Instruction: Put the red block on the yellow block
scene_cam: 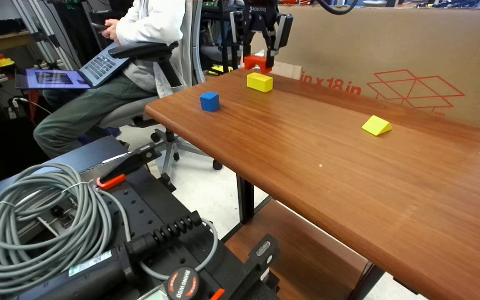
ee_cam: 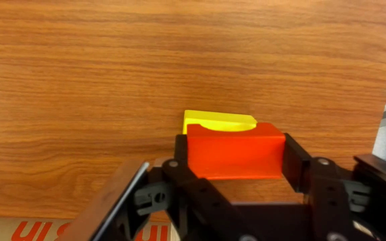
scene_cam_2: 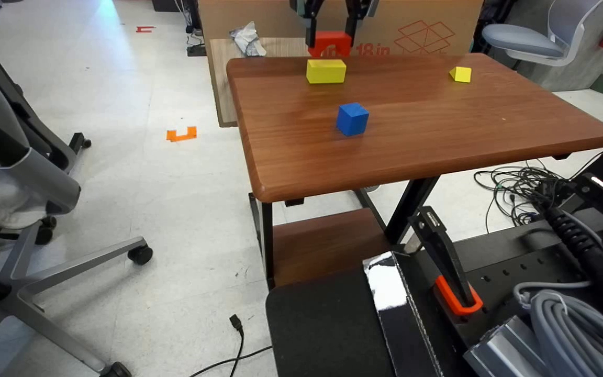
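The red block [scene_cam: 256, 61] is an orange-red arch with its notch facing down. My gripper [scene_cam: 258, 58] is shut on its two ends and holds it level in the air. The yellow block [scene_cam: 259, 82] lies on the table below it. In an exterior view, a narrow gap shows between the red block [scene_cam_2: 331, 43] and the yellow block [scene_cam_2: 326, 71]. In the wrist view, the red block [ee_cam: 236, 155] hides most of the yellow block [ee_cam: 218, 117]; only the yellow block's far edge and part of its top show, mainly beyond the red block's edge.
A blue cube [scene_cam: 210, 101] stands on the brown table [scene_cam: 306, 137], nearer the table's front edge. A small yellow wedge [scene_cam: 376, 125] lies farther along the table. A cardboard sheet [scene_cam: 390, 62] stands along the table's back edge. A person sits beside the table's end.
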Controlling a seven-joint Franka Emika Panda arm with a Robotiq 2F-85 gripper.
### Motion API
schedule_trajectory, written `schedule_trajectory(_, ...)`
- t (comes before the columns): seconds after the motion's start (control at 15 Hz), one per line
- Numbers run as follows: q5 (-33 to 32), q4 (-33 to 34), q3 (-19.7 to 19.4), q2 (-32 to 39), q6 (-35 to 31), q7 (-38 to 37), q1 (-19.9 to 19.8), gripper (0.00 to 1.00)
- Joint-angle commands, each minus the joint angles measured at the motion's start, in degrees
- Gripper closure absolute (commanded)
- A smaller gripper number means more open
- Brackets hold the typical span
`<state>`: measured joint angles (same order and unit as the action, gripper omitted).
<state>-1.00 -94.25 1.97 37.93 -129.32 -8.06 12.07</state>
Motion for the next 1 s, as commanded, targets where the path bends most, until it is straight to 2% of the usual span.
schedule_trajectory(0.0, -1.5, 2.4, -0.6, 1.5, 2.1, -1.9, 0.3, 0.59)
schedule_trajectory(0.6, -0.8, 3.3, -0.4, 2.5, 2.7, -2.1, -0.2, 0.59)
schedule_trajectory(0.73, -0.7, 3.7, -0.4, 2.9, 3.0, -2.3, -0.2, 0.09)
schedule_trajectory(0.8, -0.6, 3.7, -0.4, 2.9, 3.2, -2.3, -0.2, 0.08)
schedule_trajectory(0.93, -0.6, 3.4, -0.4, 2.5, 3.0, -2.5, -0.2, 0.0)
